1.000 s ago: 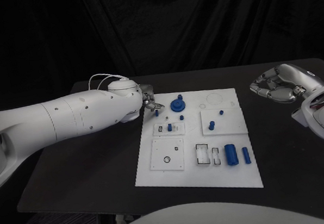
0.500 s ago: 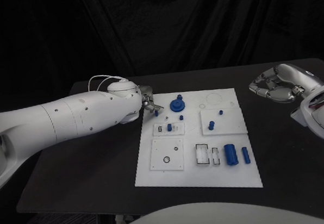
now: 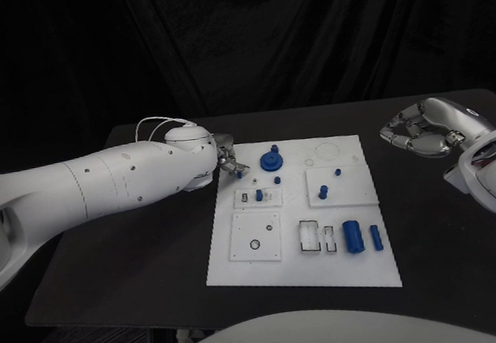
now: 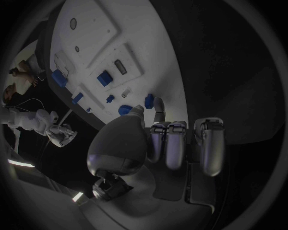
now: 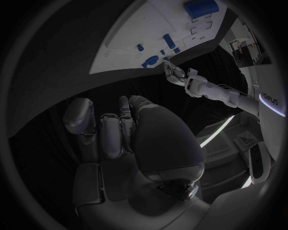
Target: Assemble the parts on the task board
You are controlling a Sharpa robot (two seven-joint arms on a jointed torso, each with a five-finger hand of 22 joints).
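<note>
The white task board (image 3: pixel 264 263) lies mid-table. At its far left corner my left hand (image 3: pixel 228 162) has its thumb and one finger poised round a small blue peg (image 3: pixel 239 172), close over the board. The left wrist view shows that peg (image 4: pixel 149 100) between the fingertips (image 4: pixel 158 103). Beside it stands a round blue part (image 3: pixel 272 162) with a pin on top. My right hand (image 3: pixel 423 134) hovers over the black table, right of the board, fingers curled in on nothing. The right wrist view shows the board (image 5: pixel 135 38) beyond those fingers (image 5: pixel 112 129).
Other blue parts sit on the board: short pegs (image 3: pixel 324 190) in the middle blocks and two cylinders (image 3: pixel 353 236) lying near the front right. A square plate with a ring hole (image 3: pixel 256 244) is front left. Bare black table (image 3: pixel 125 252) surrounds the board.
</note>
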